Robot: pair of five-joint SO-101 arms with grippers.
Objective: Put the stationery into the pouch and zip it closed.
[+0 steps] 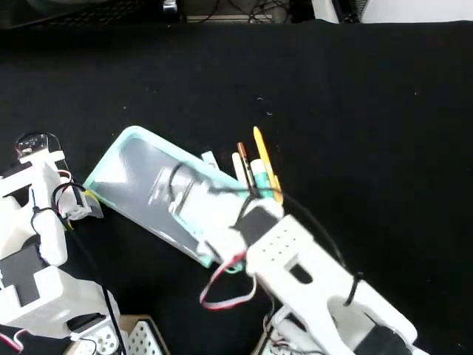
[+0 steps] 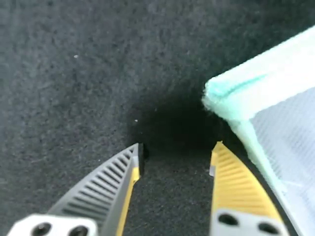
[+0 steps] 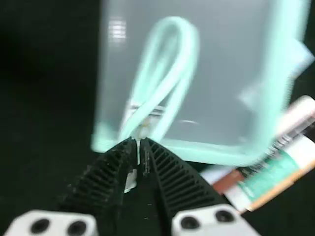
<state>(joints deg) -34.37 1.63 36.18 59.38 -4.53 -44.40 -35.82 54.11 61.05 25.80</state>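
The clear pouch (image 1: pixel 144 177) with mint trim lies slanted on the black table. Its mint loop strap (image 3: pixel 167 83) leads to the zipper pull (image 3: pixel 141 132). My right gripper (image 3: pixel 141 147) is shut on that pull at the pouch's near end; from above, this gripper (image 1: pixel 225 240) sits over the pouch's right end. Several pens (image 1: pixel 255 166) lie beside that end, partly under the right arm, and the same pens (image 3: pixel 275 162) show close to the pouch edge. My left gripper (image 2: pixel 177 157) stands open just off the pouch's mint corner (image 2: pixel 236 93), with nothing between its fingers (image 2: pixel 123 172). From above, my left gripper (image 1: pixel 83 203) is at the pouch's left corner.
The black cloth (image 1: pixel 355 111) stretches out behind and to the right of the pouch. Cables and equipment (image 1: pixel 222 9) run along the table's far edge. White mounts (image 1: pixel 126 336) of the arm bases stand at the front edge.
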